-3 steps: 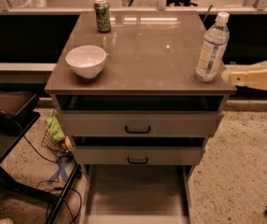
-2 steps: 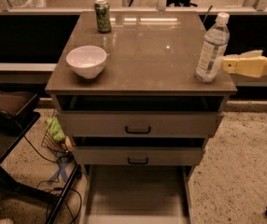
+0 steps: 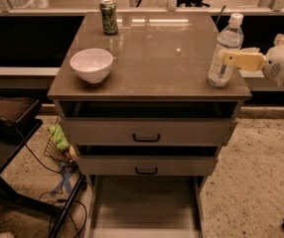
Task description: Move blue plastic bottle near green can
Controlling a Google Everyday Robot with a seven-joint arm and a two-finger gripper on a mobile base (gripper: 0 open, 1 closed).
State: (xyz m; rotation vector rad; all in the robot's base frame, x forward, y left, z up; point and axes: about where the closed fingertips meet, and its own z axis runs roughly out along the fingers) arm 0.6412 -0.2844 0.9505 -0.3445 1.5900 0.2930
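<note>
The tan fingers [image 3: 241,60] of the gripper [image 3: 226,56] stand apart. The near one lies across the front of the bottle's upper body and the other shows pale behind it, so they seem to straddle it without pinching yet.

At the left front of the brown cabinet top [image 3: 157,58] sits a round white bowl [image 3: 91,65]. Behind it, at the back left, stands the small green patterned drink can [image 3: 108,17]. The tall clear blue plastic bottle with white cap [image 3: 220,76] stands upright at the right front edge, well apart from the can.

A second ago the gripper hung to the right of the bottle; it has since slid in around it. Bottle and can have not moved, so I judge the grasp is next and the carry has yet to start.
</note>
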